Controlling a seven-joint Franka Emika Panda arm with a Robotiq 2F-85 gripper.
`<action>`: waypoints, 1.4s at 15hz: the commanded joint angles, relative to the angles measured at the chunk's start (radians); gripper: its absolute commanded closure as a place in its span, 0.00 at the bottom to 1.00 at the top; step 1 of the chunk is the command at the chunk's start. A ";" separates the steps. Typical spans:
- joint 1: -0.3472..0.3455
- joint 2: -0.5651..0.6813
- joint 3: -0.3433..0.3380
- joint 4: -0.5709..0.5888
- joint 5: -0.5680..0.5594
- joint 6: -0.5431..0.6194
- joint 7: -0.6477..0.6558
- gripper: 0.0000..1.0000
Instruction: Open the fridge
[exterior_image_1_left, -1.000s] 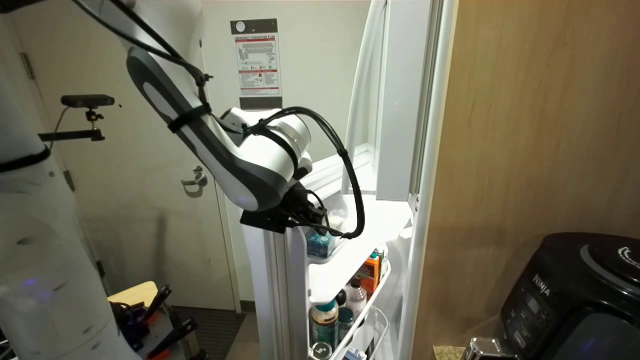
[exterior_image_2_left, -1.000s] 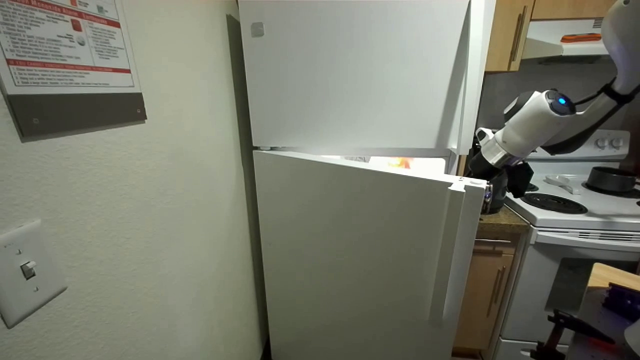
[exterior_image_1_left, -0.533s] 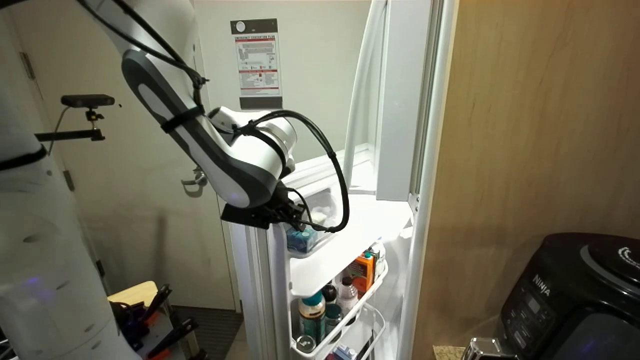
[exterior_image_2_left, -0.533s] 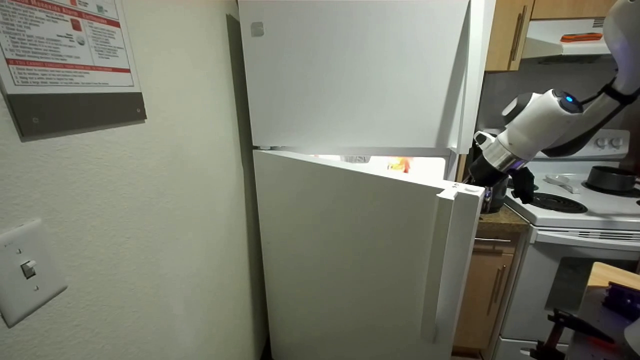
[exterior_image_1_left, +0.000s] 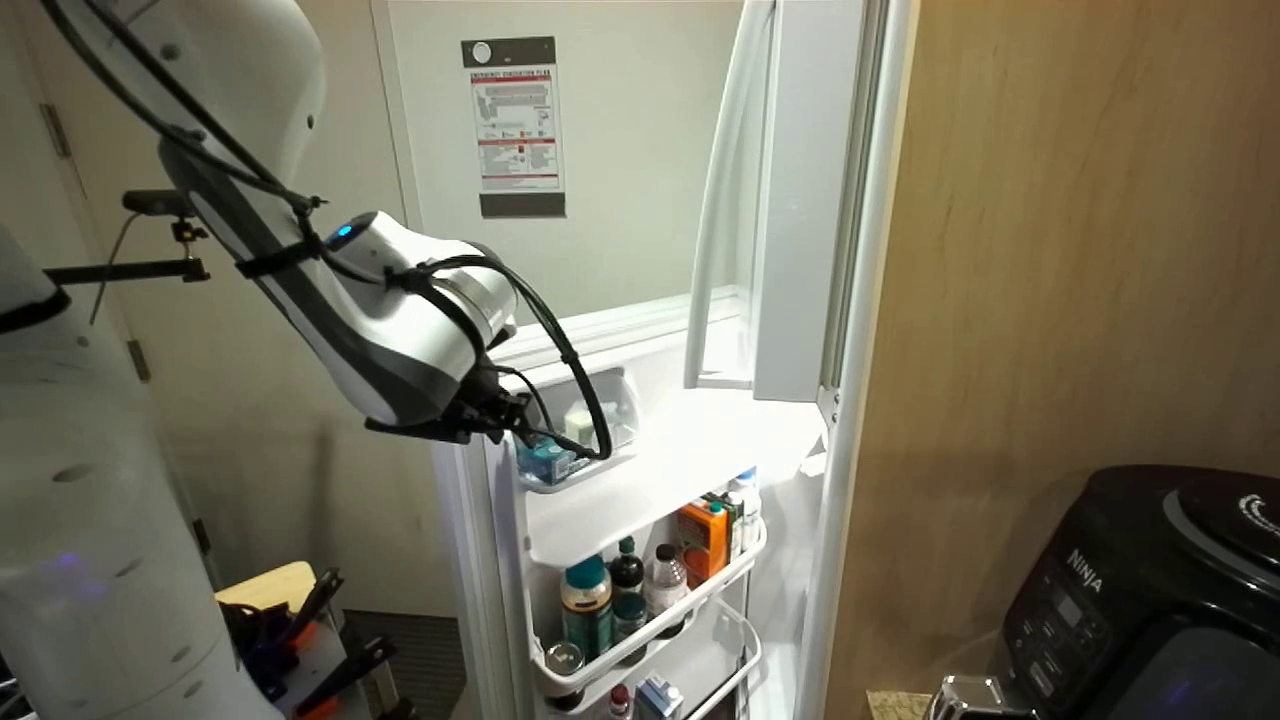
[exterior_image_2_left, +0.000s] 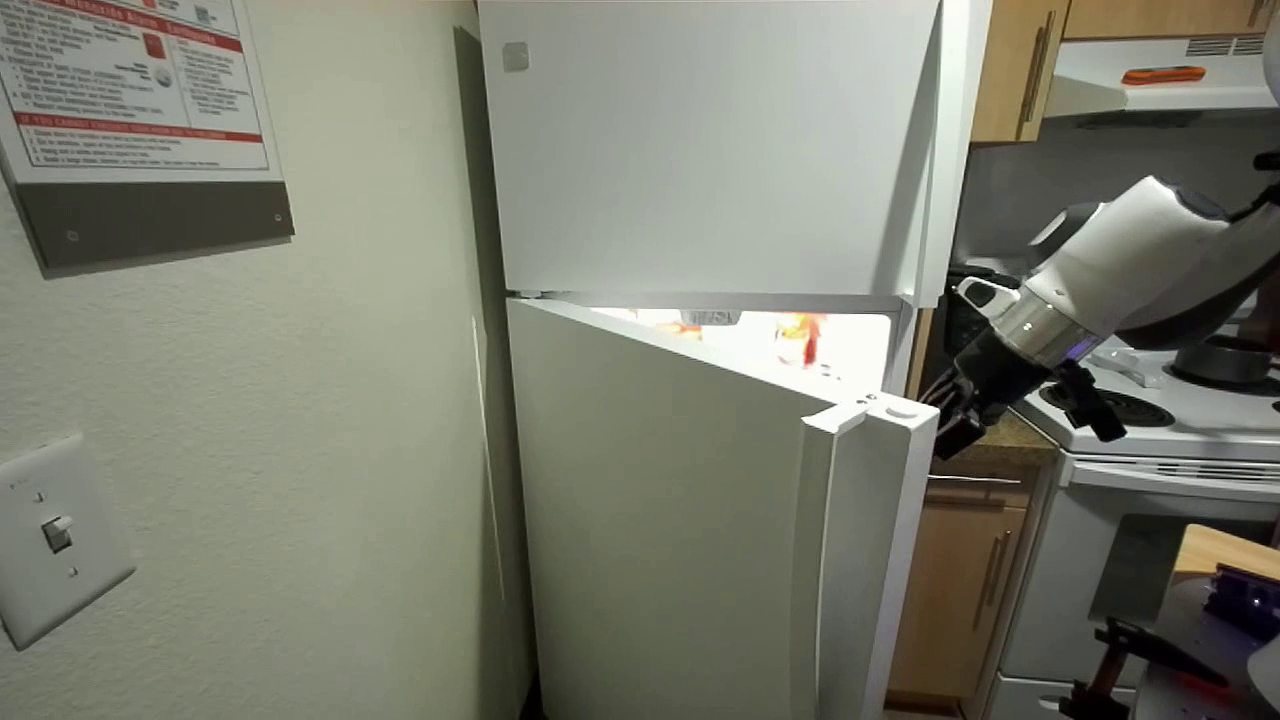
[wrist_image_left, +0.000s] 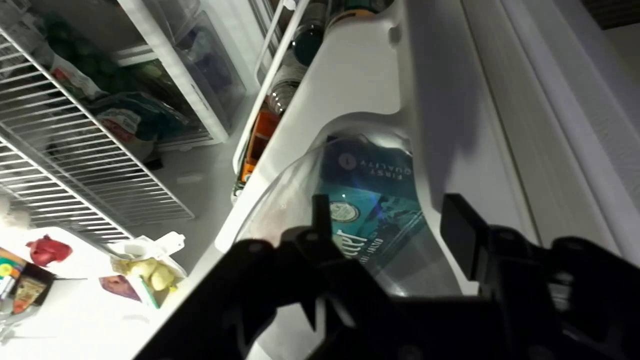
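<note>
We have the hand (wrist_image_left: 387, 217) parted and empty just inside the free edge (exterior_image_2_left: 912, 500) of the upright, ajar lower door (exterior_image_2_left: 670, 520) of the fridge (exterior_image_2_left: 700, 150), so we should likely push outward.

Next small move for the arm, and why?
Probably push the lower fridge door a bit wider from its inner side, near the free edge. It stands only partway open, and the gripper, jaws apart, is by that inner side, a teal box showing between them in the wrist view. Contact is unclear.
</note>
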 joint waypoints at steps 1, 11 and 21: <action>0.019 -0.059 0.079 0.003 -0.059 0.038 0.096 0.10; 0.091 -0.183 0.155 0.030 -0.001 0.051 0.110 0.00; -0.249 -0.002 0.043 0.045 -0.119 0.009 0.087 0.00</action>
